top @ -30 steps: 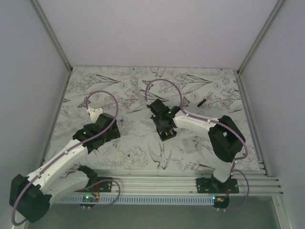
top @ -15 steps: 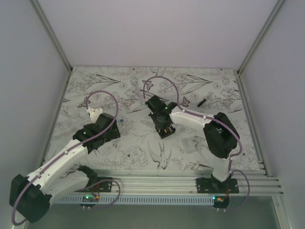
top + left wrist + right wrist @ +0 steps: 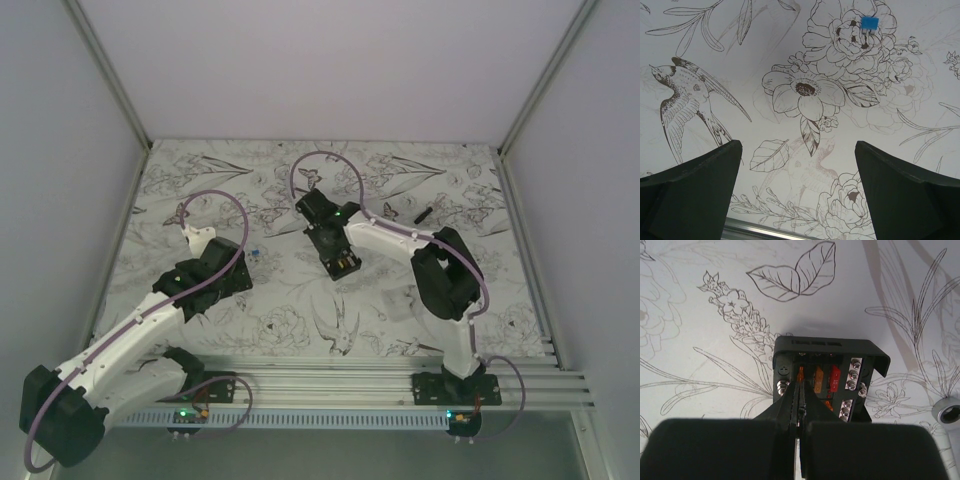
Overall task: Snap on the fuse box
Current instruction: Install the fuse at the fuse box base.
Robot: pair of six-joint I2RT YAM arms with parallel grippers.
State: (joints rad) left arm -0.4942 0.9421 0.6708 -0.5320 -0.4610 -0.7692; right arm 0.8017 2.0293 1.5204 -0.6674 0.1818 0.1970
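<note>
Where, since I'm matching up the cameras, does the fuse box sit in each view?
Top external: fuse box mid-table, under the right gripper.
Left wrist: not in it.
Right wrist: fuse box centre, at the shut gripper's tips.
Shared landmark: the floral table cover.

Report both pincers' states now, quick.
Left pincer: open, holding nothing.
Right pincer: shut, tips at the fuse box, nothing seen between them.

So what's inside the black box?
Inside the fuse box you can see orange fuses, a red fuse and shiny screws. The shut right gripper covers the near part, so what's there is hidden.
</note>
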